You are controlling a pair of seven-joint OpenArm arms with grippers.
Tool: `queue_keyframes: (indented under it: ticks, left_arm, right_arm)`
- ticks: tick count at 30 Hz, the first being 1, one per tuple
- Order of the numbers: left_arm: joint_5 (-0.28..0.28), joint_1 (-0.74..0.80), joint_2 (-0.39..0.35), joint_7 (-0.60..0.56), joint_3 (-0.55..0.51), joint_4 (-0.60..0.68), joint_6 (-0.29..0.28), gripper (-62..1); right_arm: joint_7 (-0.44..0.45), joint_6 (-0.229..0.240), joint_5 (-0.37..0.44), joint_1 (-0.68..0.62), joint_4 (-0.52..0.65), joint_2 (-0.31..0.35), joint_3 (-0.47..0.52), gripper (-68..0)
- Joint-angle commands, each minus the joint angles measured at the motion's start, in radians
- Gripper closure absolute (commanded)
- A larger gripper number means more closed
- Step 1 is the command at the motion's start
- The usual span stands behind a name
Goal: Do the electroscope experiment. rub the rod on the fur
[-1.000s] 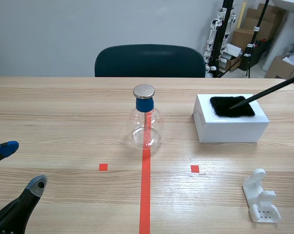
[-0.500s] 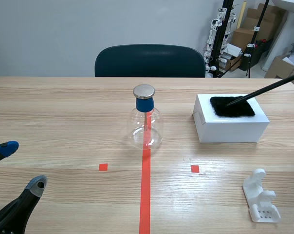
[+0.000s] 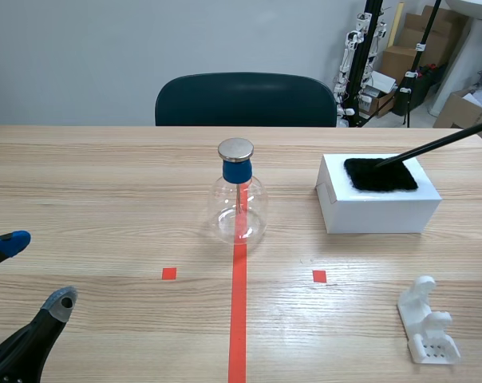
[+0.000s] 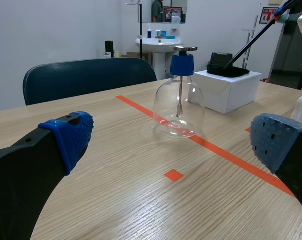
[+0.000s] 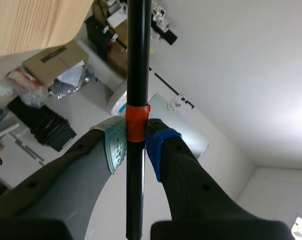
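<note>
The left gripper (image 3: 35,271) sits wide open and empty, low over the desk (image 3: 105,183) and well apart from the flask (image 3: 239,203) at the middle. Right of that, the fur (image 3: 380,175) lies on top of a white box (image 3: 377,209). The rod (image 3: 436,144) slants down onto it from the right, its tip probably touching the pile, though contact is hard to confirm. The right gripper (image 5: 136,142) is clamped on the rod at its orange band.

To rub well, I'd draw the rod lengthwise across the fur with light pressure, keeping strokes inside the patch so the box doesn't shift. The rod is thin, straight and black; the fur is a flat, matte black patch.
</note>
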Motion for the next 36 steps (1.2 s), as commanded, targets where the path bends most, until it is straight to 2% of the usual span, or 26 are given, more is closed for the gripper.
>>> queue_keyframes:
  ticks: [1, 4, 9, 11, 14, 19, 21, 23, 29, 31, 33, 36]
  left_arm:
    - [-0.007, -0.005, -0.001, -0.014, -0.003, 0.011, 0.002, -62.3]
    - [-0.007, -0.005, -0.001, -0.014, -0.003, 0.011, 0.002, -62.3]
    - [-0.007, -0.005, -0.001, -0.014, -0.003, 0.011, 0.002, -62.3]
    - [-0.007, -0.005, -0.001, -0.014, -0.003, 0.011, 0.002, -62.3]
    - [-0.007, -0.005, -0.001, -0.014, -0.003, 0.011, 0.002, -62.3]
    - [-0.007, -0.005, -0.001, -0.014, -0.003, 0.011, 0.002, -62.3]
    - [-0.007, -0.005, -0.001, -0.014, -0.003, 0.011, 0.002, -62.3]
    - [-0.007, -0.005, -0.001, -0.014, -0.003, 0.011, 0.002, -62.3]
    - [-0.007, -0.005, -0.001, -0.014, -0.003, 0.011, 0.002, -62.3]
    - [-0.007, -0.005, -0.001, -0.014, -0.003, 0.011, 0.002, -62.3]
    - [-0.007, -0.005, -0.001, -0.014, -0.003, 0.011, 0.002, -62.3]
    - [-0.007, -0.005, -0.001, -0.014, -0.003, 0.011, 0.002, -62.3]
  right_arm:
    - [0.034, -0.005, 0.001, 0.019, 0.014, 0.016, 0.008, 0.0]
    - [0.038, -0.005, 0.007, 0.019, 0.014, 0.016, 0.008, 0.0]
    - [-0.090, 0.010, 0.007, 0.019, 0.014, 0.017, 0.008, 0.0]
    - [-0.112, 0.010, 0.007, 0.019, 0.014, 0.021, 0.009, 0.0]
    - [-0.084, 0.010, 0.006, 0.019, 0.014, 0.027, 0.009, 0.0]
    - [0.055, -0.002, 0.015, 0.019, 0.014, 0.027, 0.009, 0.0]
    - [0.082, -0.002, 0.027, 0.019, 0.014, 0.027, 0.009, 0.0]
    - [0.072, -0.002, 0.034, 0.019, 0.014, 0.027, 0.009, 0.0]
    - [-0.083, 0.003, 0.033, 0.019, 0.014, 0.030, 0.009, 0.0]
    - [-0.107, 0.003, 0.032, 0.019, 0.014, 0.034, 0.009, 0.0]
    - [-0.111, 0.003, 0.025, 0.019, 0.014, 0.035, 0.009, 0.0]
    - [-0.060, 0.002, 0.024, 0.019, 0.014, 0.035, 0.009, 0.0]
